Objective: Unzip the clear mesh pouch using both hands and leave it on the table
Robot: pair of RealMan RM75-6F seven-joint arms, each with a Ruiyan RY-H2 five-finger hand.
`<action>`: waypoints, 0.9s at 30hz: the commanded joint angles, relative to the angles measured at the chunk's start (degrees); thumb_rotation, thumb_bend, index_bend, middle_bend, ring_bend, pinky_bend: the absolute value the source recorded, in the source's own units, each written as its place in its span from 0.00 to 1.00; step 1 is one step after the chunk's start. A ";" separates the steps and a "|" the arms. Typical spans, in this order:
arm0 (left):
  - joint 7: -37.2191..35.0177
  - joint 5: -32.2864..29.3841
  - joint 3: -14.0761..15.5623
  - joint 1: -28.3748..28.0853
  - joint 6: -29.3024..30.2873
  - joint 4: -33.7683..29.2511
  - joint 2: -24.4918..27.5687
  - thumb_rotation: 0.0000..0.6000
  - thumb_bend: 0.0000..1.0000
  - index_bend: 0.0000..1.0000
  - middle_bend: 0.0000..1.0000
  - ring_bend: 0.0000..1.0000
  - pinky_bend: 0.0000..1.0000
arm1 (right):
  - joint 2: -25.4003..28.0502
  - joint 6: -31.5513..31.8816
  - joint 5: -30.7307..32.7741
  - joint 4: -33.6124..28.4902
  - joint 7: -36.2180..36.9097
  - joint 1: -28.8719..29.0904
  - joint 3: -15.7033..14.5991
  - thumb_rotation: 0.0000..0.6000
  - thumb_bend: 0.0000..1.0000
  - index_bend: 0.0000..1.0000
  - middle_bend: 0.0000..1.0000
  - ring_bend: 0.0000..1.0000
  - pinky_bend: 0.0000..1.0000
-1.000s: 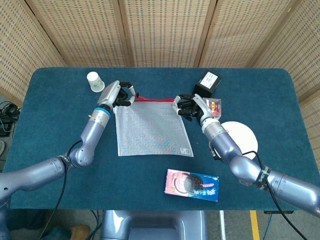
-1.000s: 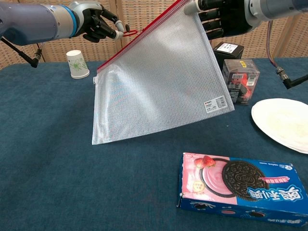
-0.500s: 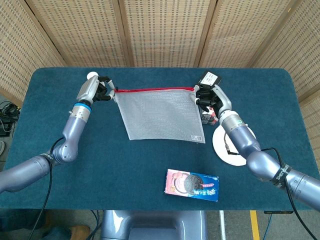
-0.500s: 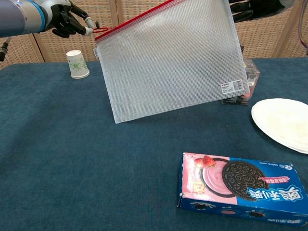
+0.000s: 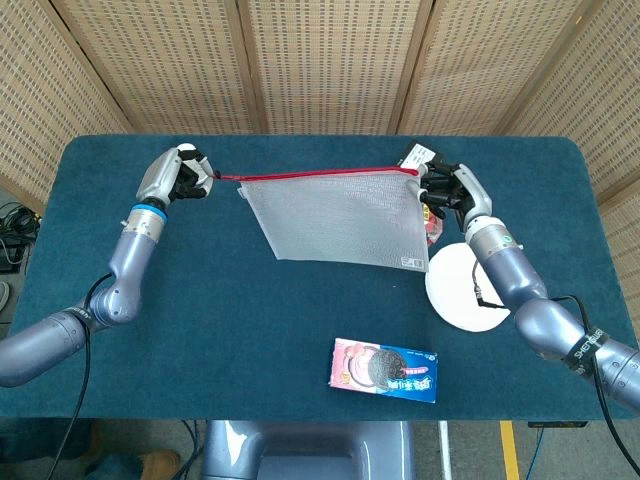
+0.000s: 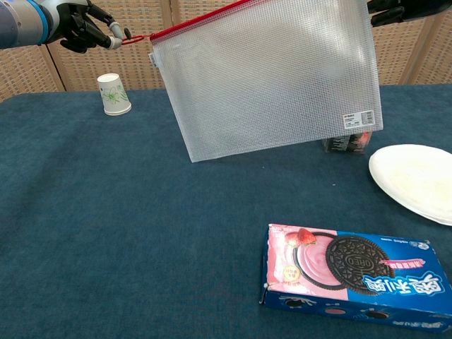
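Note:
The clear mesh pouch (image 5: 340, 222) (image 6: 272, 74) with a red zipper strip along its top hangs in the air above the table, stretched between my hands. My left hand (image 5: 180, 174) (image 6: 81, 25) pinches the red zipper pull at the pouch's left end, out past the pouch's corner. At the right top corner, my right hand (image 5: 447, 190) (image 6: 397, 10) grips the pouch; in the chest view only its fingertips show at the top edge.
A white paper cup (image 6: 113, 94) stands at the back left, by my left hand. Behind the pouch on the right are a clear box with red contents (image 6: 346, 143) and a black box (image 5: 418, 154). A white plate (image 5: 462, 290) and a cookie pack (image 5: 385, 368) lie at the front right.
Both hands have moved further apart and the pouch has shifted to the right and risen. The zipper pull has gone left past the pouch's corner.

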 commanded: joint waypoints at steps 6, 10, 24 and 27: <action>-1.29 0.43 -0.12 0.39 -2.13 -0.75 0.70 1.00 0.00 0.04 0.98 0.95 1.00 | 0.34 -1.18 -2.42 0.26 0.27 -0.51 -0.55 1.00 0.15 0.22 0.87 0.83 0.95; -2.59 2.73 -0.09 0.72 -3.43 -1.45 1.51 1.00 0.00 0.00 0.96 0.95 1.00 | 0.56 -3.63 -6.73 1.05 -0.54 -1.01 -1.47 1.00 0.00 0.00 0.84 0.82 0.95; -2.96 10.22 0.22 6.32 4.95 -13.17 9.58 1.00 0.00 0.00 0.95 0.94 1.00 | 4.66 7.56 -13.97 -4.65 -7.53 -3.88 -7.71 1.00 0.00 0.00 0.83 0.82 0.94; -2.70 13.11 1.34 9.10 8.04 -16.97 12.42 1.00 0.00 0.00 0.84 0.85 0.96 | 5.44 12.07 -19.34 -6.41 -8.90 -6.84 -9.13 1.00 0.00 0.00 0.78 0.77 0.90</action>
